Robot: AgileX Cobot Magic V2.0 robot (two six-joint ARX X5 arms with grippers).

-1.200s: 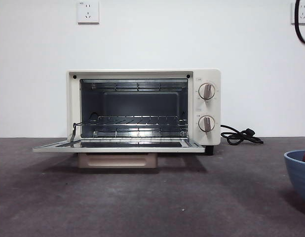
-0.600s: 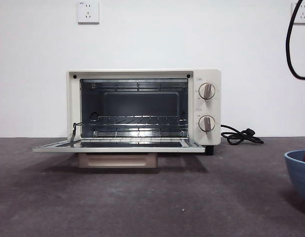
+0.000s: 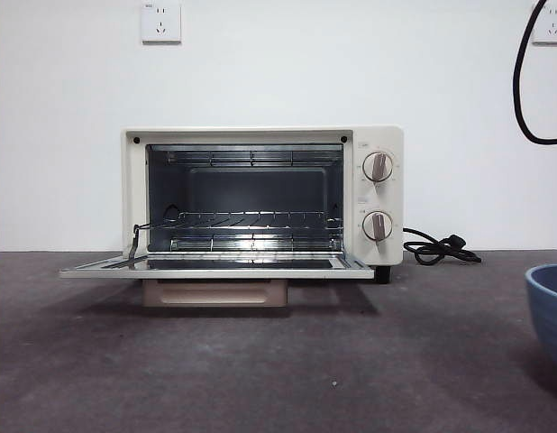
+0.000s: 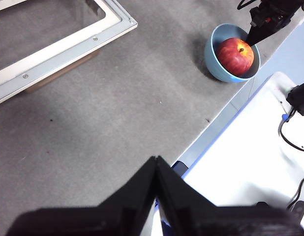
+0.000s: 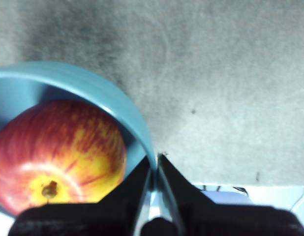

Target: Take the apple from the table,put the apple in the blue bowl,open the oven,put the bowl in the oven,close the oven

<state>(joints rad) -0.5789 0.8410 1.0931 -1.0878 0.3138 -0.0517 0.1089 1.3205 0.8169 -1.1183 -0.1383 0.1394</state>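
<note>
While the apple [image 5: 58, 152] sits inside the blue bowl [image 5: 120, 105], the right gripper [image 5: 154, 164] is clamped on the bowl's rim, one jaw inside the wall just beside the apple, the other outside. Judged step in hand: carrying the bowl into the oven [image 3: 260, 194], which stands well apart from this gripper with its door [image 3: 215, 267] folded down flat and the wire rack [image 3: 247, 221] bare. A rim pinch on a loaded bowl is likely to tip, so the lift should be level and slow, clear the door's edge, and set down squarely on the rack. The left gripper [image 4: 156, 169] waits with jaws pressed together on nothing, above the table [image 4: 107, 108], far from the bowl.
</note>
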